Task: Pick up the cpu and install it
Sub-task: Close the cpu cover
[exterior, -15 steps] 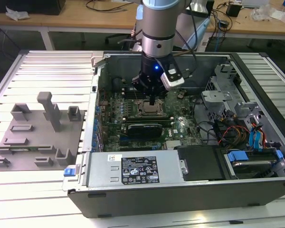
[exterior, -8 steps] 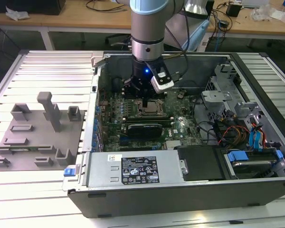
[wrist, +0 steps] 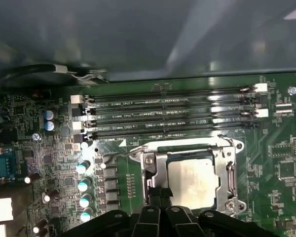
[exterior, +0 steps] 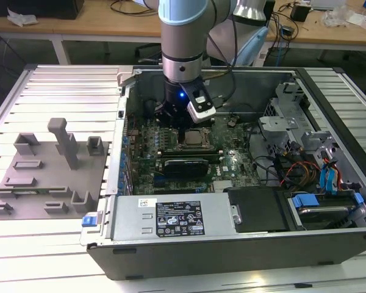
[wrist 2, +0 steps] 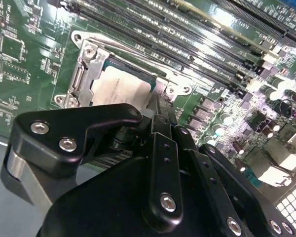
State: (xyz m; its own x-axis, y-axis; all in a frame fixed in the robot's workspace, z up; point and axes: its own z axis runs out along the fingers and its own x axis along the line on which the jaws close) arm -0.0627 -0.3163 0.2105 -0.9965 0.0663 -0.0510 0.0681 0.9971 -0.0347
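1. Black links of the gripper [wrist 2: 158, 106] lie closest in both wrist views, reaching down to one edge of the cpu [wrist: 192, 182]. It is closed and not gripping anything.
2. That pale silver cpu lies flat inside the metal socket frame [wrist: 230, 173] on the green motherboard [wrist: 281, 168]. The frame's raised rim hems it in on all sides.
3. Just beside the socket run four long memory slots [wrist: 172, 113], and a row of small upright capacitors [wrist: 83, 170] stands along another side.
4. In the exterior view, the arm [exterior: 182, 36] comes straight down into the open computer case [exterior: 232, 250], with the case walls all round it.
5. Tangled cables [exterior: 287, 168] and a metal drive cage [exterior: 280, 125] crowd the exterior view's right.
6. Outside the case, on the exterior view's left, a grey tray [exterior: 49, 180] with upright blocks sits close by on the slatted table [exterior: 61, 85].
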